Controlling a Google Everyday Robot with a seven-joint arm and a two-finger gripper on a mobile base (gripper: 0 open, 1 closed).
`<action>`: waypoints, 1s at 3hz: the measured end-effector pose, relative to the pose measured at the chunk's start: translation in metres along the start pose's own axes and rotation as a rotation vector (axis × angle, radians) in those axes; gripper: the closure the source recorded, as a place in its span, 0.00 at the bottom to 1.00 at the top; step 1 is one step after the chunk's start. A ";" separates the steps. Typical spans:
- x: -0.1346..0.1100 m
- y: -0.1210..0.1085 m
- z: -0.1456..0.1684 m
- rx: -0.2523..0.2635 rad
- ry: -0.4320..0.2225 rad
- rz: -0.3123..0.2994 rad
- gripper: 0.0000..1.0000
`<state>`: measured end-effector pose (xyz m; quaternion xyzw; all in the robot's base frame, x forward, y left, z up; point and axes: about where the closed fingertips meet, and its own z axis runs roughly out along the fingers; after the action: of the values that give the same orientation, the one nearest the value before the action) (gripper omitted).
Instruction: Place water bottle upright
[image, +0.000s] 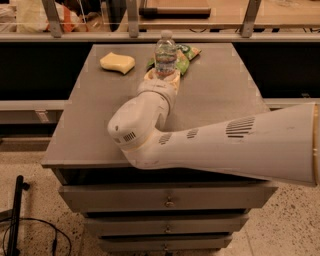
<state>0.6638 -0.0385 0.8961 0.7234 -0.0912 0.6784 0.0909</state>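
Observation:
The water bottle (165, 50) stands upright at the back middle of the grey table (220, 100). It is clear, with a white cap and a dark-and-white label band. My gripper (162, 77) is right at the bottle's lower part, reaching in from the front, and it hides the bottle's base. I cannot tell whether the base rests on the table. My white arm (210, 145) runs from the lower right across the table's front.
A yellow sponge (117, 62) lies at the back left of the table. A green snack bag (186, 52) lies just behind and right of the bottle. Drawers (167, 200) sit under the table. A shelf rail runs behind it.

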 end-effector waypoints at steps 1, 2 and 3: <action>-0.006 0.002 -0.007 -0.009 0.017 0.014 0.82; -0.008 0.004 -0.015 -0.024 0.013 0.015 0.59; -0.005 0.006 -0.025 -0.027 0.004 0.015 0.36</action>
<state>0.6377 -0.0374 0.8926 0.7201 -0.1055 0.6791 0.0958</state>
